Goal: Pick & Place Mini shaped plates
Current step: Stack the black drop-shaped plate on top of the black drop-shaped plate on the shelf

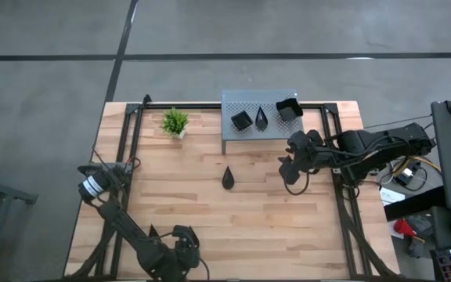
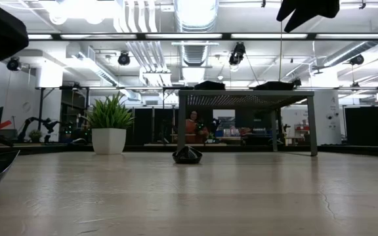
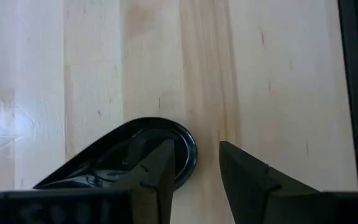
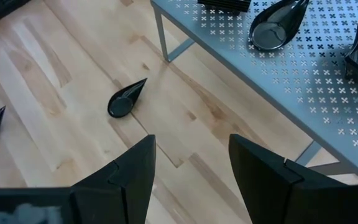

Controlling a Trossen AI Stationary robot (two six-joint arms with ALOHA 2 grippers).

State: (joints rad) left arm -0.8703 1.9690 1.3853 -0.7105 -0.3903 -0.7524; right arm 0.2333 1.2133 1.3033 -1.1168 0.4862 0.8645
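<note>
The wooden counter [image 1: 233, 211] fills the middle of the high view, most of its planks bare. That leaves room for both arms to reach in from the frame's lower left and right edge.

At upper centre stands the grey perforated shelf [image 1: 261, 110], raised on legs. It appears to be the drop-off place, since three black plates already sit on it: a square plate [image 1: 242, 120] at its left, a teardrop plate [image 1: 261, 118] in the middle, and a deeper square plate [image 1: 288, 109] at its right, each apart from the others.

The right arm comes in from the right edge, its right pincer [image 1: 292, 168] hovering just below the shelf's right end, fingers apart and holding nothing. In its wrist view it looks down past the shelf's edge toward the counter, so I judge it is between a delivery and the next pick.

The left pincer [image 1: 180, 252] sits low at the bottom left, fingers apart. Its wrist view shows another teardrop plate [image 3: 129, 158] on the wood, its rim against one finger and not gripped as far as I can tell.

A small potted plant [image 1: 174, 122] stands left of the shelf, clear of the work.

A lone teardrop plate [image 1: 228, 178] lies at the counter's centre, well apart from everything. It seems the likeliest next pick for the right arm.
</note>
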